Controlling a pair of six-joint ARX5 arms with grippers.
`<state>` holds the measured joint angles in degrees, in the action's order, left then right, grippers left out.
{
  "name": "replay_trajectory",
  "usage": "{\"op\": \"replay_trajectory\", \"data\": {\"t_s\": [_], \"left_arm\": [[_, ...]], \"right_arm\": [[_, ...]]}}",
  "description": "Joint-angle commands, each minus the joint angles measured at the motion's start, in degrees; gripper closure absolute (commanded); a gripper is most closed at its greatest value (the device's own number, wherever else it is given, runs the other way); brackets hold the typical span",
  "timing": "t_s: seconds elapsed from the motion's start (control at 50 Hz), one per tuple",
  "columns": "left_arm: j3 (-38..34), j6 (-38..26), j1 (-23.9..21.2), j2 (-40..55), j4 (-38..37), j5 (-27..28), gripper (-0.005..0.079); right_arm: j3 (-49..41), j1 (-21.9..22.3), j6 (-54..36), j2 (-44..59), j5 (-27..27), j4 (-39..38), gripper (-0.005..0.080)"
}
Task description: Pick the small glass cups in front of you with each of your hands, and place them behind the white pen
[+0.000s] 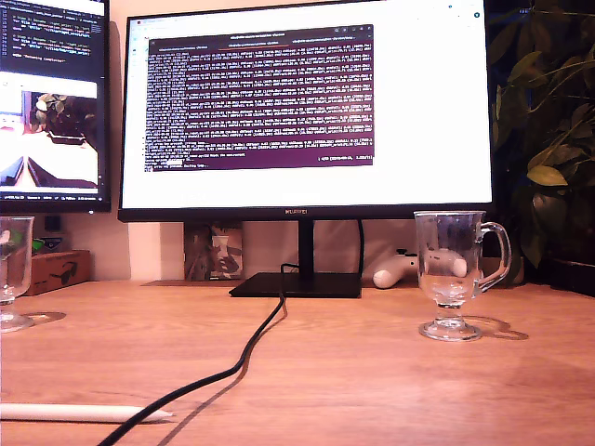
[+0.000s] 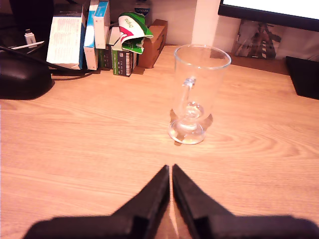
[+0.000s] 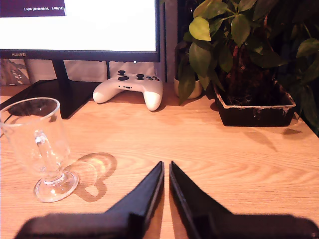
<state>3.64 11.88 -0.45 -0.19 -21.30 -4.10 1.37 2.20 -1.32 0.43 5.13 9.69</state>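
Nothing is done: both cups [image 1: 454,269] [image 2: 195,94] stand beyond the white pen [image 1: 84,412], ungrasped; my first hand [image 2: 171,172] and second hand [image 3: 166,169] are closed, empty.

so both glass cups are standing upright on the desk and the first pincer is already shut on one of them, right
Not quite. Both glass cups stand upright on the desk, but my first pincer holds nothing: the first wrist view shows its jaws closed together on bare wood, short of the cup.
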Motion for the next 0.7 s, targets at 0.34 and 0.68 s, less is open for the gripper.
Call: {"op": "replay_trajectory", "data": {"t_s": [0.34, 0.68], "left_arm": [[-1.4, 0.5, -0.1, -0.5, -0.9, 0.3, 0.0765], [-1.3, 18.8, -0.1, -0.5, 2.4, 9.5, 0.0765]], "right_arm": [[-0.9, 0.1, 3.8, -0.4, 0.4, -0.4, 0.0764], [-0.2, 0.0, 30.4, -0.3, 18.2, -0.7, 0.0764]]}}
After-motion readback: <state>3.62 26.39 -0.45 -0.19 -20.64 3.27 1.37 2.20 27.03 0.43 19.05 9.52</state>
